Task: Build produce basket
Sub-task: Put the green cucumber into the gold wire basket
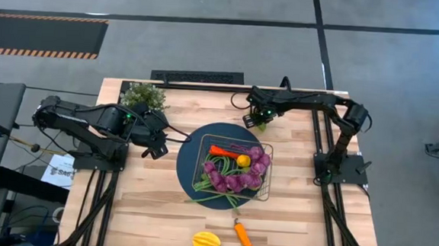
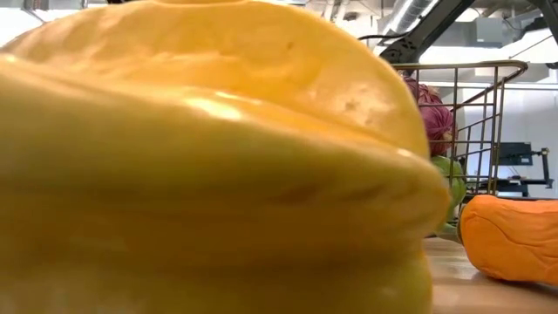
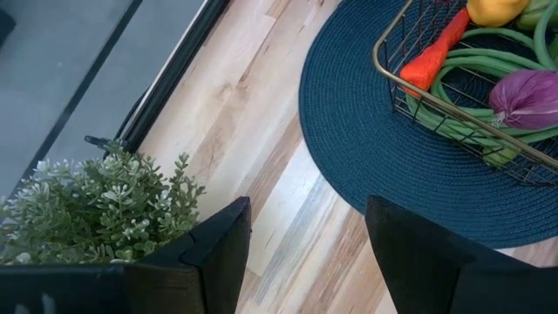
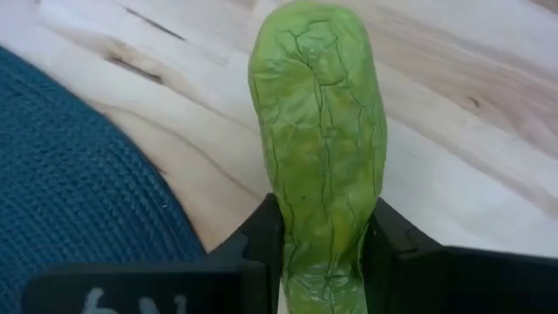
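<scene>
Right wrist view shows our right gripper [image 4: 324, 253] clamped on a green cucumber [image 4: 321, 148] at the table's far edge, beside the blue mat [image 1: 190, 167]; we judge the carry to the basket [image 1: 267, 150] comes next; our left gripper [image 3: 305, 253] hangs spread near the potted plant [image 1: 145, 95].

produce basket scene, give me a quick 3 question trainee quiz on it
1. True or false: the right tool is shut on a green cucumber.
2. Which item lies outside the basket, near the table's front edge? A) grape string B) yellow ribbed fruit C) lemon
3. Fill in: the basket sits on a dark blue round ____.

Key: 1 true; 2 B; 3 mat. The left tool waits open beside the potted plant.
</scene>
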`<state>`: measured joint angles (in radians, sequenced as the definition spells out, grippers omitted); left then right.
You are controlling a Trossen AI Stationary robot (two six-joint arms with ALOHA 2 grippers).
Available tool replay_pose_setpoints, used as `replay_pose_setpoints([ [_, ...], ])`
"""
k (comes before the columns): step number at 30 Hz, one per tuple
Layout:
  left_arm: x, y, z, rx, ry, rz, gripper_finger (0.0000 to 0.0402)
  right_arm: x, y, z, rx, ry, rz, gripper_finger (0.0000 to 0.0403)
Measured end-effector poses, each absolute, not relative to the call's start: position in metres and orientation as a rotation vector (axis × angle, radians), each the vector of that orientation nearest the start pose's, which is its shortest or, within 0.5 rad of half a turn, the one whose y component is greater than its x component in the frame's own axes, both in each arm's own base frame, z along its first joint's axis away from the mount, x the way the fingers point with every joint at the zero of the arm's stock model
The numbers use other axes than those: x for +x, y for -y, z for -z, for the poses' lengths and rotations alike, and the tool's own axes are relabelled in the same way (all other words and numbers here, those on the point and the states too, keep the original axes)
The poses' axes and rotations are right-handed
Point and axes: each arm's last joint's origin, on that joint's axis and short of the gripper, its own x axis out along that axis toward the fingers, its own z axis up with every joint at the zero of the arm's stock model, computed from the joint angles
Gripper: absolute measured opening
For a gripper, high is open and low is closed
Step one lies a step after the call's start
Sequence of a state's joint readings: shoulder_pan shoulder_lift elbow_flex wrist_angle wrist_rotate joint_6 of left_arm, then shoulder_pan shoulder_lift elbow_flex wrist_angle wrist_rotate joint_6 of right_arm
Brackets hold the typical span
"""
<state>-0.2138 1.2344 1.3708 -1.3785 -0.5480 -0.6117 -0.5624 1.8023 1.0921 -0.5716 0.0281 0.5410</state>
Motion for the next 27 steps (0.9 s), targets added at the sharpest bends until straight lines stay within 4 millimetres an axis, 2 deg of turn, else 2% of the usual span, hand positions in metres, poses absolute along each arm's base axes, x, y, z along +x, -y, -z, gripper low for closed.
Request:
replay_pose_setpoints([
  [4, 0.196, 0.027, -0.358, -0.075, -1.006, -0.619, 0.0215, 0.287, 0.175, -0.157, 0.768, -1.104, 0.812, 0.0100],
  [6, 0.196, 0.027, -0.358, -0.075, -1.006, -0.619, 0.0215, 0.293, 0.173, -0.167, 0.758, -1.094, 0.798, 0.0100],
  [10, 0.196, 0.027, -0.358, -0.083, -1.003, -0.623, 0.0215, 0.302, 0.165, -0.202, 0.706, -1.091, 0.748, 0.0100],
  [13, 0.196, 0.027, -0.358, -0.085, -1.003, -0.625, 0.0215, 0.307, 0.154, -0.245, 0.630, -1.052, 0.719, 0.0100],
  [18, 0.196, 0.027, -0.358, -0.090, -1.001, -0.627, 0.0215, 0.309, 0.117, -0.316, 0.536, -0.920, 0.609, 0.0100],
  [21, 0.196, 0.027, -0.358, -0.090, -1.001, -0.627, 0.0215, 0.310, 0.087, -0.345, 0.496, -0.832, 0.516, 0.0100],
  [24, 0.196, 0.027, -0.358, -0.090, -1.001, -0.627, 0.0215, 0.312, 0.058, -0.356, 0.466, -0.809, 0.429, 0.0100],
  [27, 0.196, 0.027, -0.358, -0.091, -1.000, -0.627, 0.0215, 0.317, 0.033, -0.354, 0.478, -0.824, 0.378, 0.0100],
])
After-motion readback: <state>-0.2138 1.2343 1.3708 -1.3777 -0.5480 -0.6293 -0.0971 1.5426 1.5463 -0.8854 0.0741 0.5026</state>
